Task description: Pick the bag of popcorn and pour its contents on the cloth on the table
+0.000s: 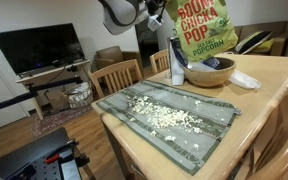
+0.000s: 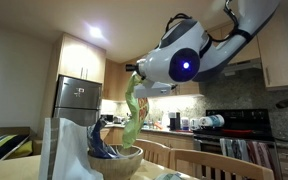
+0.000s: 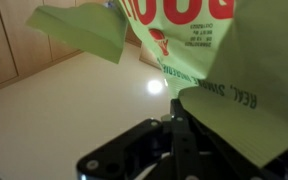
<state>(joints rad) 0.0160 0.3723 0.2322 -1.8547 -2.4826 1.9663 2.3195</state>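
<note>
Up beyond the cloth (image 1: pixel 169 120), the gripper (image 3: pixel 187 118) is clamping the bag of popcorn (image 1: pixel 197 28), seemingly by a seam; it is looking light, slippery.

Looks down in an exterior view from high off a corner of the table (image 1: pixel 279 70), along the cloth (image 1: pixel 169 115) toward a living room and television (image 1: pixel 39 48), at middle range. Sits low at tabletop height in an exterior view, close to the bowl (image 2: pixel 119 160), tilted up toward kitchen cabinets and fridge (image 2: pixel 79 95). Crowds the bag of popcorn (image 3: pixel 184 40) in the wrist view, just past the gripper (image 3: pixel 176 122). Shared by both exterior views: bag, bowl, arm (image 2: pixel 199 55).
</note>
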